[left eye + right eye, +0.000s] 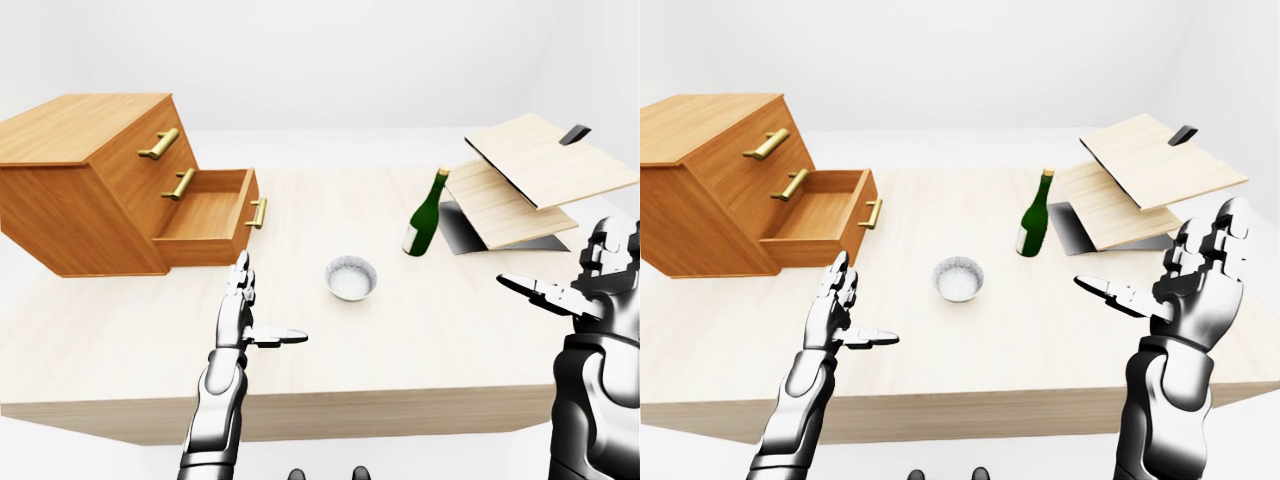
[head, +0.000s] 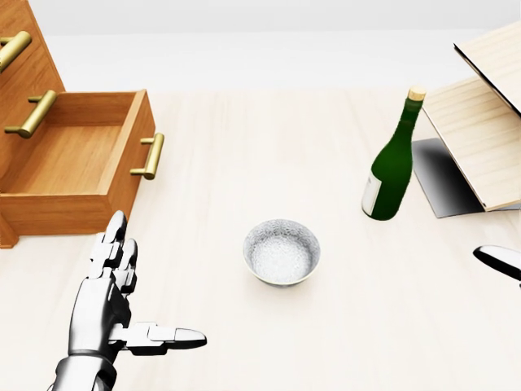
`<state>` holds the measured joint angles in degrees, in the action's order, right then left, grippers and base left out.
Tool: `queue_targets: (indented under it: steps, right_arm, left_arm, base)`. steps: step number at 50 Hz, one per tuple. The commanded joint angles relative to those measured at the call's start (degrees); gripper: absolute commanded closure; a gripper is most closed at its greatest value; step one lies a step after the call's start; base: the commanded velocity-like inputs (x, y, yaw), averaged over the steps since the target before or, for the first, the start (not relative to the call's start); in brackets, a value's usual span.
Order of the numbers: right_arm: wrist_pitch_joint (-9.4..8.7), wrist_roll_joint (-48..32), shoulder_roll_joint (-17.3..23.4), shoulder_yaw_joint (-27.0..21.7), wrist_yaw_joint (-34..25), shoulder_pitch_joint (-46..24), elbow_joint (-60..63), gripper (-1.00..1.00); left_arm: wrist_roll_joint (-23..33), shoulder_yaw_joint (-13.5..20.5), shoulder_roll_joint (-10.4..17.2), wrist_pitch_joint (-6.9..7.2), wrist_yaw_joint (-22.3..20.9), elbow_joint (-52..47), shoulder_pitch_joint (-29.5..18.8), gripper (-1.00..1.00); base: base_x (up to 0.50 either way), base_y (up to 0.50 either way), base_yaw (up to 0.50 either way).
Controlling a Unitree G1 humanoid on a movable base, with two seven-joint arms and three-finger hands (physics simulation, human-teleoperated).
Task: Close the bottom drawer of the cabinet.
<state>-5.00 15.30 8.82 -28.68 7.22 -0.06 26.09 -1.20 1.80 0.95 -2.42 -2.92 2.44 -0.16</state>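
bottom drawer (image 2: 77,163) pulled out of the cabinet (image 1: 85,180), both hands released.

the cabinet is set at the left of the surface (image 1: 400,340) in the left-eye view. the left hand (image 2: 110,305) is held just below the open drawer, fingers spread, touching nothing. a bowl (image 2: 281,252), then a green bottle (image 2: 393,163), are seen to the cabinet's right. the right hand (image 1: 1200,275) is raised open at far right.

Bright, flat, even render light, backdrop blown near white. Shadows faint: dim interior on the open bottom drawer (image 2: 69,155). Small speculars on the green bottle (image 2: 392,167), brass handles and chrome left hand (image 2: 110,297). All three views sharp edge to edge, no blur, noise or visible lens distortion
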Motion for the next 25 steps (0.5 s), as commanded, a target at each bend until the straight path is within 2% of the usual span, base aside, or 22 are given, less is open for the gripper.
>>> queue_targets:
  steps: [1, 7, 15, 25]
  right_arm:
    - [0.00, 0.26, 0.22, -0.26, 0.15, -0.16, 0.13, -1.00]
    - [0.00, 0.28, 0.25, -0.24, 0.23, -0.23, 0.13, -1.00]
    - [0.00, 0.28, 0.18, -0.13, 0.06, -0.08, 0.00, -1.00]
    - [0.00, 0.40, 0.21, -0.28, -0.02, -0.05, -0.02, -1.00]
  left_arm:
    - [-0.07, 0.01, 0.03, 0.33, 0.03, -0.24, -0.06, -1.00]
    - [-0.09, 0.03, 0.03, 0.53, 0.05, -0.44, -0.10, -1.00]
    - [-0.07, 0.07, 0.03, -0.27, 0.02, 0.64, -0.28, -1.00]
    - [-0.02, 0.00, 0.00, -0.11, 0.09, 0.44, -0.16, -1.00]
  base:
    - [0.26, 0.00, 0.00]
    - [0.25, 0.00, 0.00]
    - [0.25, 0.00, 0.00]
    - [0.26, 0.00, 0.00]
